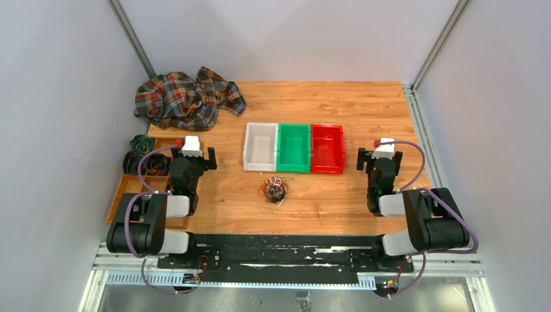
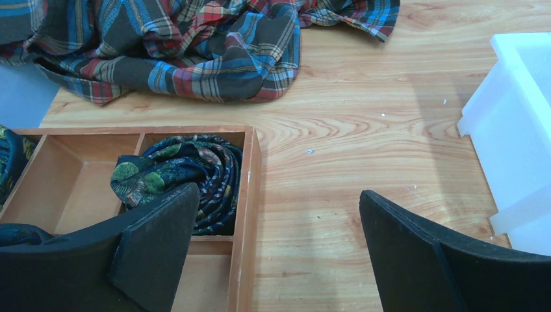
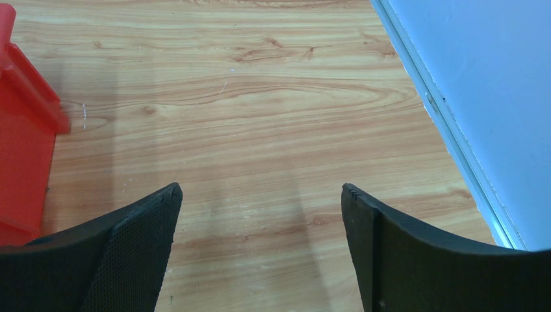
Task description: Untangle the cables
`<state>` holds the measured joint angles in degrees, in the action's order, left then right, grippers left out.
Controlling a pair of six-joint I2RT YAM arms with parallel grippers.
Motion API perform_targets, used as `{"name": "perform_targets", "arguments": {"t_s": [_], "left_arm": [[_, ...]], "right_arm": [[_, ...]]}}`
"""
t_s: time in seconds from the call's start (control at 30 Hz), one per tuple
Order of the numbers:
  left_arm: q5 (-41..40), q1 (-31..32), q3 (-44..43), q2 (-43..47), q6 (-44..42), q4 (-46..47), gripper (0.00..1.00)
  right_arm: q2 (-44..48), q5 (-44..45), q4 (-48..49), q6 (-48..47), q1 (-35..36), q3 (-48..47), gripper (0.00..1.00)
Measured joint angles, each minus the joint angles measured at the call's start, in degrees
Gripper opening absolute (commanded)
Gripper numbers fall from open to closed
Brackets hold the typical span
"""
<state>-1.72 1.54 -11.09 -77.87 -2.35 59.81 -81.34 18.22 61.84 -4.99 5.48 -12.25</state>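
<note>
Two claws here, both spread wide apart with nothing between the jaws, so I'm starting from zero on this one. The cables [image 1: 275, 189] sit as one little clump on the bare desk [image 1: 325, 195], just in front of the green bin [image 1: 294, 148] on my side of it, roughly in the middle between my arms. From the top view my left claw [image 1: 193, 159] looks a bit nearer to the clump than my right claw [image 1: 380, 159], and for both the bundle lies inward and back toward my bases, while both claws point at the far side of the desk. So I reckon whichever arm goes first has to swing in and pull back, not reach forward. No real long axis to line up with, it's a roundish knot with a loop or two poking out at the near edge. Annoying part: neither wrist view shows the cables at all. The left one only gets the wooden tray [image 2: 250, 195] with a dark roll [image 2: 188, 172] in it, the plaid cloth [image 2: 195, 45] and a corner of the white bin [image 2: 513, 117]. The right one gets the edge of the red bin [image 3: 26, 130] and bare wood. From above the strands are way too fine to tell how many there are or which crosses which, just black with some orange-brown and a bit of white.
</note>
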Motion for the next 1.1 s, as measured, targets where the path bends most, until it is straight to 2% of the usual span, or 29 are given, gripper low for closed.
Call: {"name": "perform_targets", "arguments": {"t_s": [0.4,0.5,0.63,0.77,0.83,0.93,1.03,1.1], "left_arm": [[0.0,0.0,0.02,0.0,0.0,0.0,0.98],[0.04,0.0,-0.09,0.26,0.0,-0.63,0.98],[0.55,0.0,-4.26,4.87,-0.37,-12.28,0.98],[3.28,0.0,-14.58,9.31,-2.8,-27.76,0.98],[4.96,-0.02,-19.34,10.69,-4.55,-35.23,0.98],[8.22,0.0,-26.08,11.82,-7.06,-47.25,0.98],[12.07,0.0,-31.41,11.87,-8.79,-57.64,0.98],[15.15,0.0,-34.23,11.85,-9.75,-64.52,0.98]], "right_arm": [[0.11,0.39,-0.15,0.0,0.0,0.0,0.92],[4.22,3.43,-6.97,0.26,0.5,-0.7,0.92],[12.76,9.44,-29.4,5.77,0.76,-11.85,0.92],[16.7,10.78,-45.97,13.73,0.85,-25.0,0.92],[18.29,11.17,-52.09,19.12,0.83,-28.13,0.99],[20.76,8.09,-59.95,25.35,0.59,-30.08,1.0],[24.39,-0.02,-61.77,27.52,0.81,-29.0,1.0],[26.53,-3.48,-62.34,27.98,3.41,-28.24,1.0]]}}
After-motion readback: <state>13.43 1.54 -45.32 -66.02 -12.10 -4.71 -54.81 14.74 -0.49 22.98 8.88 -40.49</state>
